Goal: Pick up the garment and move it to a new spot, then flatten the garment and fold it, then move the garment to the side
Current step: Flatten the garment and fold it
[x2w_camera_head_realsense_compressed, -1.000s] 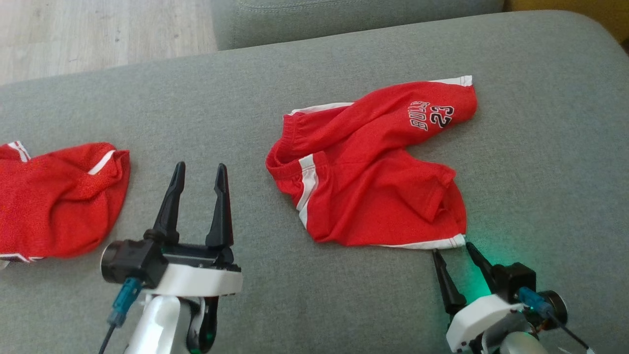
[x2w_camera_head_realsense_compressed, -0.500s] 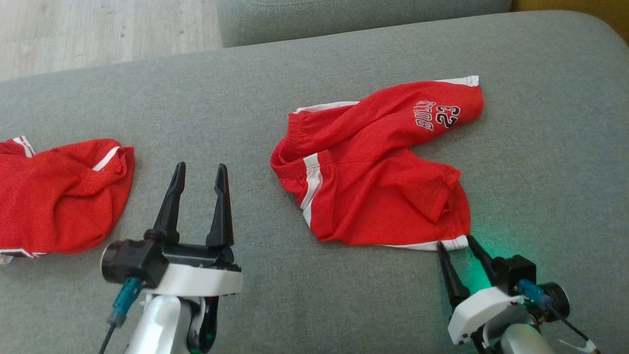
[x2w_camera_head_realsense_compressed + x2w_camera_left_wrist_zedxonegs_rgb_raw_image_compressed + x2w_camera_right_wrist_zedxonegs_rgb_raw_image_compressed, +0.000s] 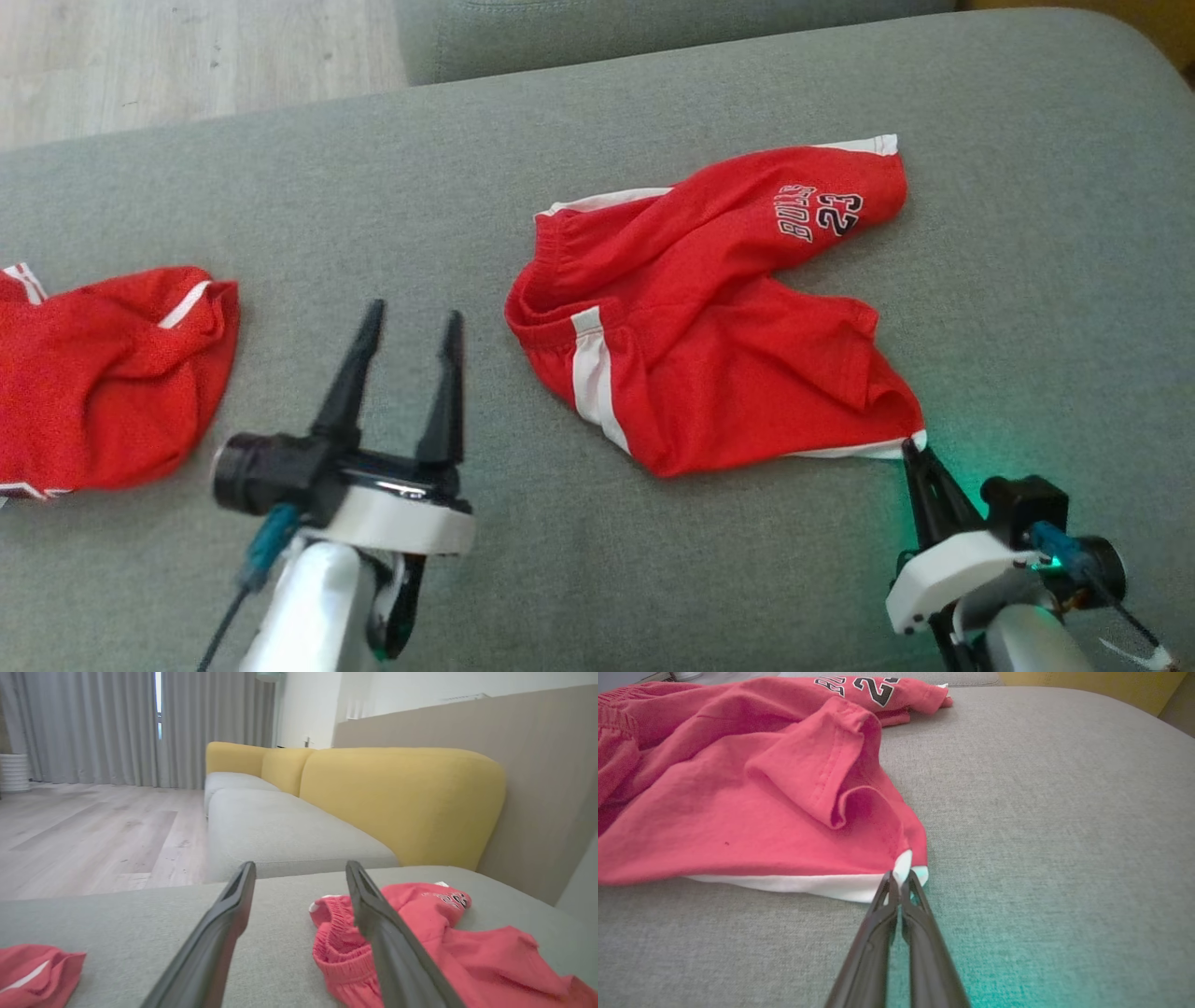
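Note:
The garment [image 3: 709, 317] is a pair of red shorts with white trim and a "23" print, lying crumpled on the grey sofa cushion [image 3: 560, 149]. Its near right hem corner is pinched by my right gripper [image 3: 910, 448], which is shut on the white trim [image 3: 859, 887]. In the right wrist view the right gripper [image 3: 899, 879] has its two fingers pressed together on that corner. My left gripper [image 3: 411, 322] hovers open to the left of the shorts' waistband, holding nothing. In the left wrist view the left gripper [image 3: 301, 870] frames the cushion, with the garment [image 3: 420, 942] at right.
A second red garment [image 3: 103, 373] lies bunched at the cushion's left edge. Wooden floor [image 3: 187, 56] lies beyond the far left. A yellow sofa back [image 3: 402, 798] and another grey seat [image 3: 280, 830] stand behind.
My right gripper has shut on the shorts' near right hem corner and pulled it slightly right, stretching the hem. The left gripper moved a little right and forward, staying open.

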